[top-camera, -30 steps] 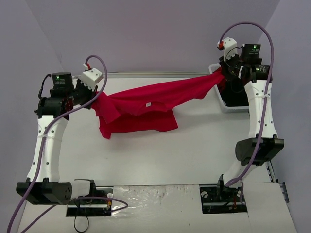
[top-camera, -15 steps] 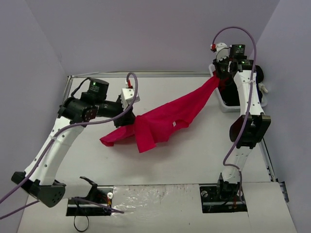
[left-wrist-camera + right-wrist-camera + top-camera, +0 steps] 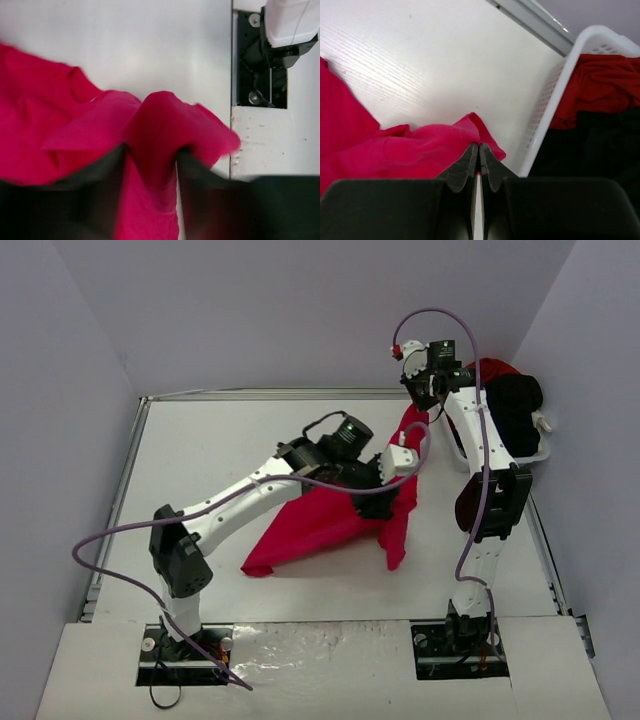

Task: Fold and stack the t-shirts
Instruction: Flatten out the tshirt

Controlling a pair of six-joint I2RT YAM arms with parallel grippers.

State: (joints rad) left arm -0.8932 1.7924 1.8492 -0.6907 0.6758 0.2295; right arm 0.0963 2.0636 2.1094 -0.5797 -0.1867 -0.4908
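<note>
A red t-shirt (image 3: 320,525) lies partly on the table, one end lifted and bunched. My left gripper (image 3: 404,462) has reached far to the right and is opening around a fold of it; in the left wrist view the red cloth (image 3: 150,125) fills the gap in the gripper (image 3: 151,150). My right gripper (image 3: 425,400) is just behind it and is shut on another edge of the shirt (image 3: 420,150), pinched at the tips of the gripper (image 3: 479,146). Another red t-shirt (image 3: 490,370) and a black t-shirt (image 3: 515,405) lie in the basket.
The white plastic basket (image 3: 541,425) stands at the back right, close beside my right gripper; its rim (image 3: 560,85) shows in the right wrist view with the black shirt (image 3: 600,145) and a red shirt (image 3: 605,75) inside. The arm bases (image 3: 460,640) sit at the near edge.
My left arm has swung from the left side across the table to the right, carrying its end of the shirt over towards the right gripper. My right gripper has shifted a little left.
</note>
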